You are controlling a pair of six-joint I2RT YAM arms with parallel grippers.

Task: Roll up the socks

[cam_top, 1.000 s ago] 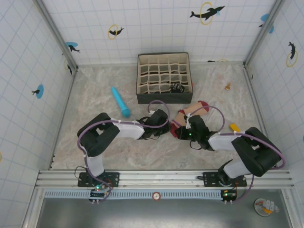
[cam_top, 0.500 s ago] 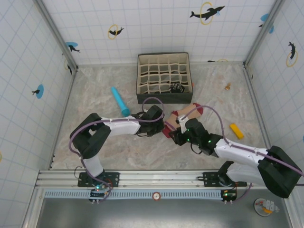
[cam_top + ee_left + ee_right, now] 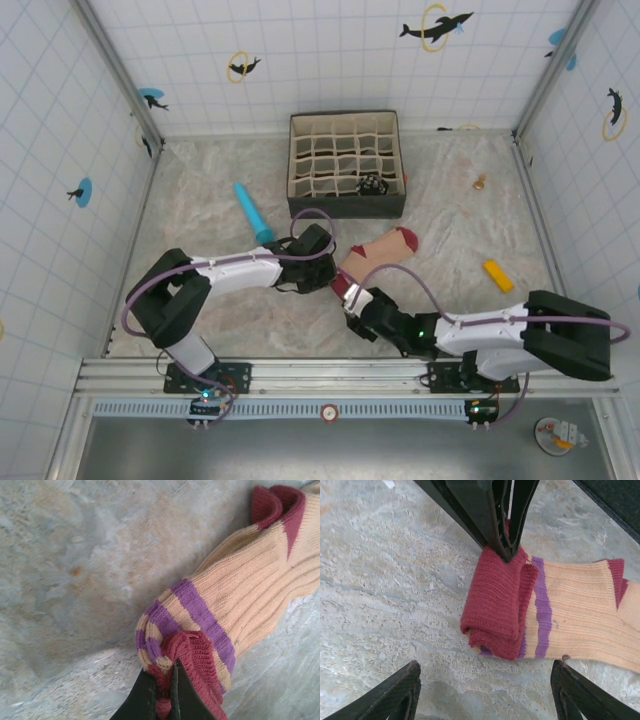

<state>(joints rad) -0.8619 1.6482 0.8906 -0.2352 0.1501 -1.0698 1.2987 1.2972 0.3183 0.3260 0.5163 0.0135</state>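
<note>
Fingers of your left gripper were pinching the folded maroon cuff of the peach sock. Your right gripper hovered near that cuff, its fingers spread wide and apart from it. Sock lay flat mid-tabletop, toe toward the far edge.

sock cut off at the right edge of both wrist views, cuff tip hidden between left gripper jaws, right gripper cropped at the bottom, dark item in box too small to be told
</note>
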